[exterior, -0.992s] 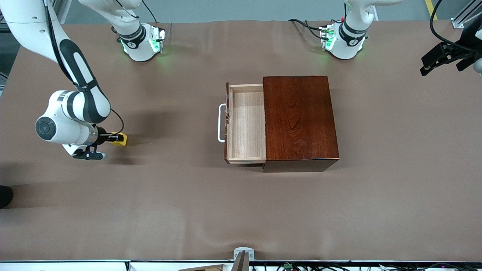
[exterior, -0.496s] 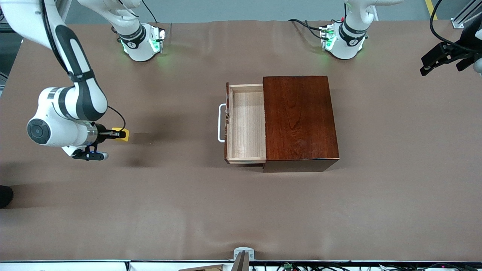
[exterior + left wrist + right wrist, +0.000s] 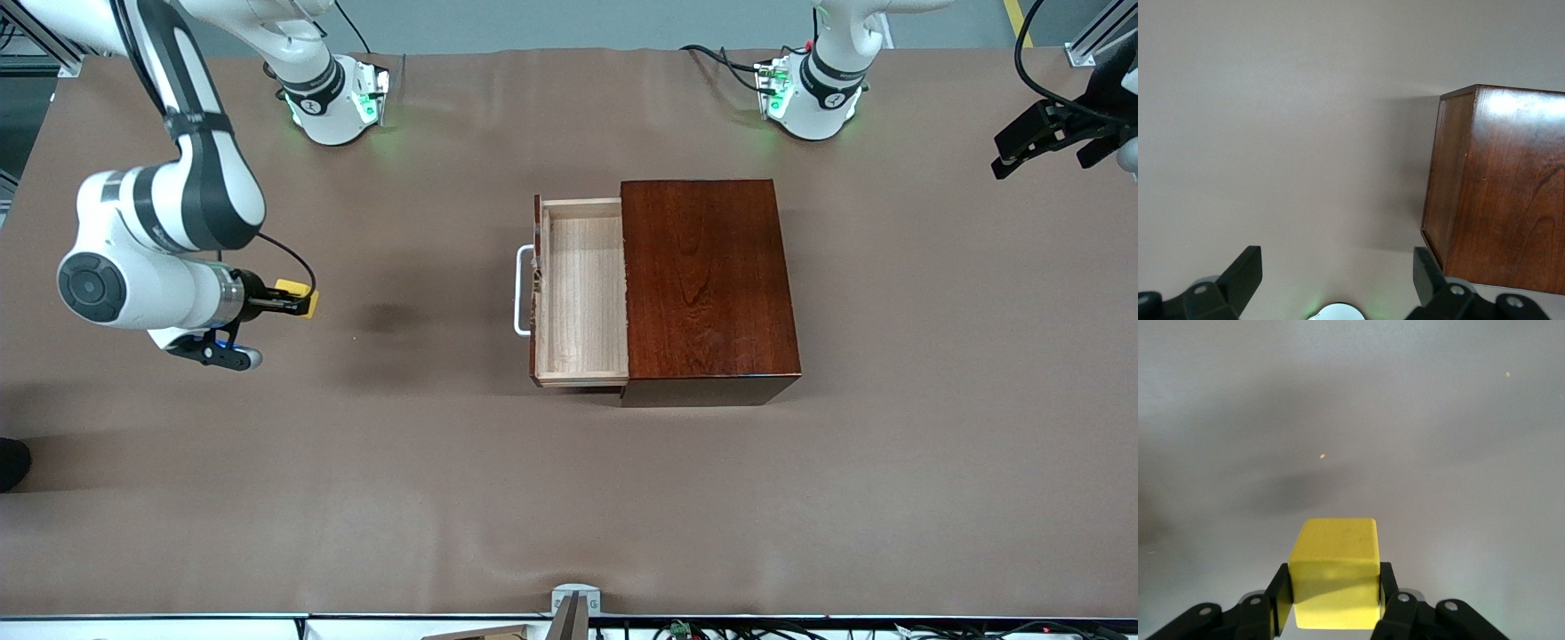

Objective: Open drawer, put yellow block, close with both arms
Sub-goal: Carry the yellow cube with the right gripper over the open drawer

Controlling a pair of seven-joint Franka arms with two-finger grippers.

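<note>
My right gripper is shut on the yellow block and holds it up over the bare table toward the right arm's end; the block's shadow lies on the cloth below. In the right wrist view the block sits clamped between both fingers. The drawer stands pulled out of the mahogany box, its pale tray empty, its white handle facing the right arm's end. My left gripper waits open in the air at the left arm's end; its wrist view shows the box and spread fingers.
The table is covered in brown cloth. The two green-lit arm bases stand along its edge farthest from the front camera. A small grey mount sits at the edge nearest that camera.
My right gripper has lifted the yellow block off the table and carried it a little toward the drawer. The left arm and the drawer have not moved.
</note>
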